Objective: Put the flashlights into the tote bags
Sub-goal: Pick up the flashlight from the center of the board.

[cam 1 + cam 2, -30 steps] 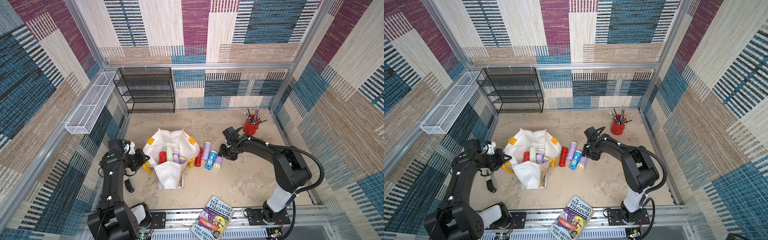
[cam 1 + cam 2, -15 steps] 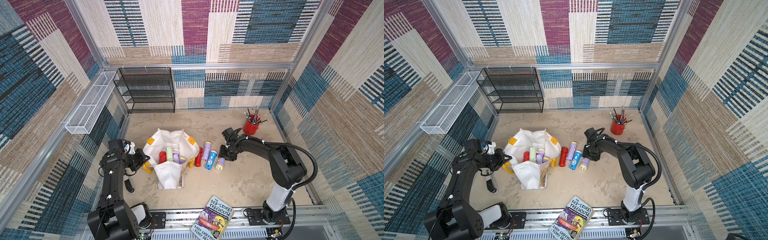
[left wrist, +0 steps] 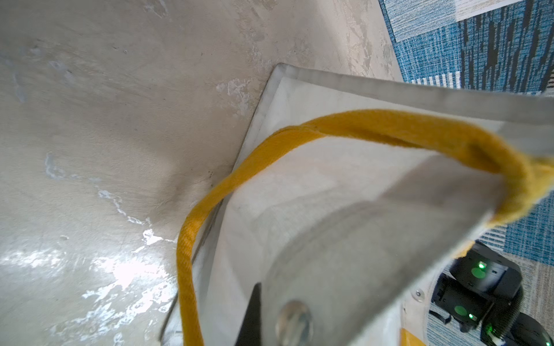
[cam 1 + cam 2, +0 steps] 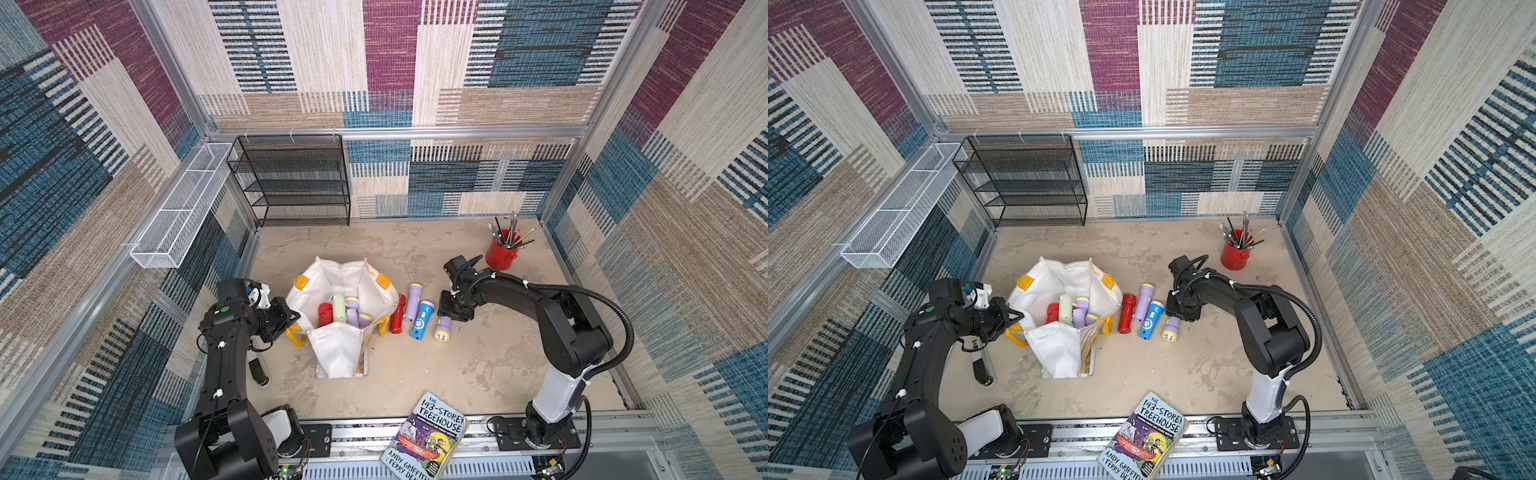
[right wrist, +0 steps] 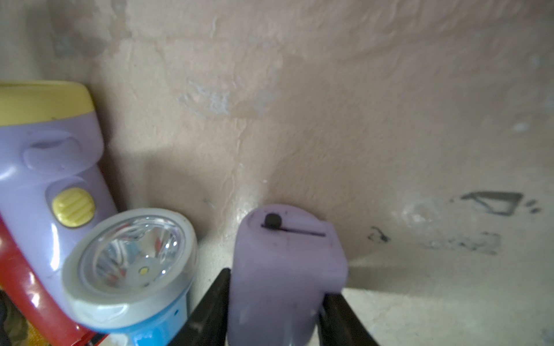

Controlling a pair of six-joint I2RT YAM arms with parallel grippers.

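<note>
The white tote bag (image 4: 345, 274) with yellow handles stands open in both top views, holding red (image 4: 325, 313), pale green (image 4: 339, 307) and lilac (image 4: 352, 311) flashlights. My left gripper (image 4: 291, 319) is shut on the bag's left rim; in the left wrist view the fabric (image 3: 329, 179) and a yellow handle (image 3: 389, 128) cover the jaws. Right of the bag, red (image 4: 397, 318), lilac (image 4: 412, 301) and blue (image 4: 420, 322) flashlights lie on the floor. My right gripper (image 4: 451, 318) is low over another lilac flashlight (image 5: 284, 269), its jaws pressed on both sides of the tail end.
A black wire-mesh rack (image 4: 293, 180) stands at the back left, with a white wire basket (image 4: 183, 208) on the left wall. A red cup (image 4: 500, 253) of pencils stands behind the right arm. A book (image 4: 432, 436) lies at the front edge, and a small black object (image 4: 259, 372) beside the left arm.
The right gripper's jaws have narrowed onto the lilac flashlight's tail, and the flashlight has shifted slightly. The left arm and the bag have stayed put.
</note>
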